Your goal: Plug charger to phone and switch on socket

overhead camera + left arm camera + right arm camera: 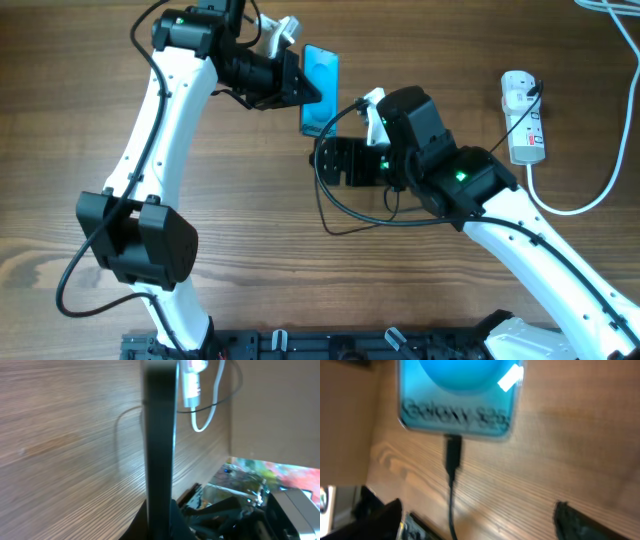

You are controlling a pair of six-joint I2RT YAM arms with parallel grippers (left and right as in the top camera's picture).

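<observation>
The phone (321,80) is lifted off the table near the back centre, its blue screen lit, with my left gripper (298,88) shut on its side. In the left wrist view the phone (160,445) shows edge on as a dark upright bar between the jaws of that gripper (160,527). The charger plug (452,455) sits in the phone's (460,400) bottom edge, and its thin black cable (325,215) loops down over the table. My right gripper (477,525) stands open just below the plug, holding nothing. The white socket (523,118) lies at the far right.
A thicker white cord (600,190) curves from the socket towards the right edge. A black rail (300,345) runs along the front of the wooden table. The socket (192,380) and its cord also show behind the phone in the left wrist view.
</observation>
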